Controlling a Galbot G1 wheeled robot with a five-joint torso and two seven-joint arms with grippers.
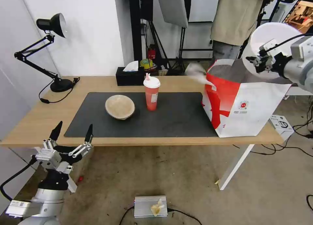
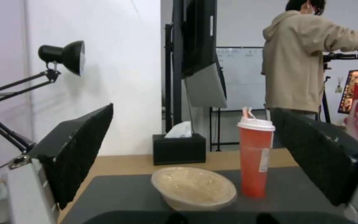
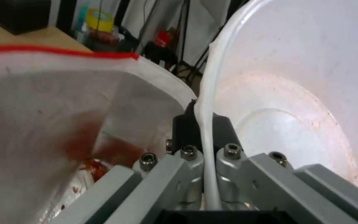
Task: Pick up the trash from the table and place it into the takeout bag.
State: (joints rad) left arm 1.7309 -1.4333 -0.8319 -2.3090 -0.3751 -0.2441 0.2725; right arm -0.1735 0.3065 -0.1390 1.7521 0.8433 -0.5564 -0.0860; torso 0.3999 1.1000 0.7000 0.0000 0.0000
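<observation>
My right gripper (image 1: 257, 60) is raised at the far right, shut on the rim of the white round bowl (image 1: 270, 39). The bowl is tipped on edge above the open takeout bag (image 1: 241, 101), which stands on the table's (image 1: 39, 117) right end. In the right wrist view the fingertips (image 3: 187, 119) pinch the white bowl's (image 3: 295, 93) rim over the bag's lining (image 3: 63, 109), where red scraps lie. The tall red cup (image 1: 151, 93) and the beige bowl (image 1: 120, 106) stand on the dark mat (image 1: 182, 117). My left gripper (image 1: 73, 132) hangs open raised in front of the table's front left edge, facing the beige bowl (image 2: 193, 186) and red cup (image 2: 254, 158).
A black desk lamp (image 1: 52, 26) stands at the table's back left, its cable trailing over the wood. A black tissue box (image 1: 129, 76) sits behind the cup. A small white box (image 1: 280, 122) lies by the bag. A person stands behind the bag. A grey box (image 1: 150, 206) rests on the floor.
</observation>
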